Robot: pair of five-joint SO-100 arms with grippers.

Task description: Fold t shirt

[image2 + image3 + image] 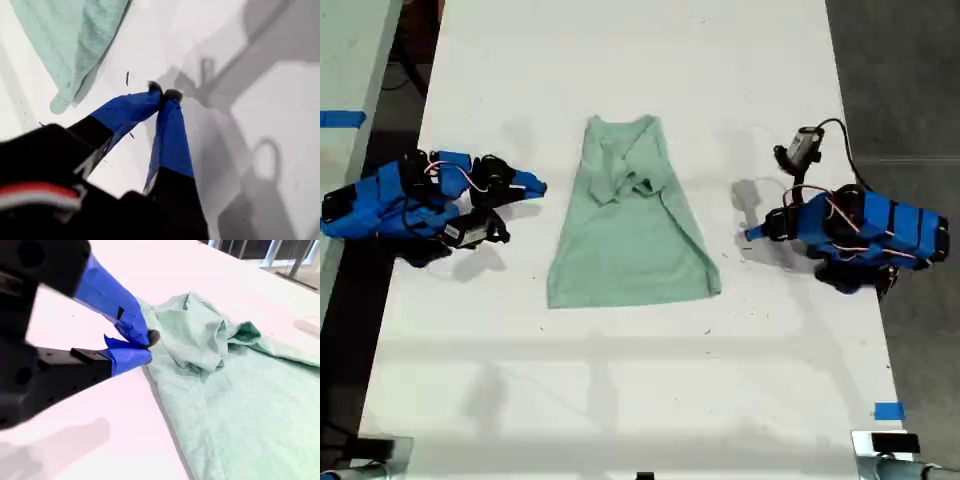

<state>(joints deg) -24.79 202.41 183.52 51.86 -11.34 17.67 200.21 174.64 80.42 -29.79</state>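
The t shirt point(632, 225) lay mid-table point(620, 400), both sleeves folded in, while our first hand point(164, 93) and our second hand point(145, 346) rested on either side of it, each pressed together on nothing.

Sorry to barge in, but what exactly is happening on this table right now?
Two blue robot arms are folding a mint-green t shirt on a white table. Both sleeves are already folded in over the chest. Neither arm holds it: my first gripper, at the exterior view's right, is shut and empty near the hem corner, and my second gripper, at the exterior view's left, is shut beside the shirt's shoulder edge.
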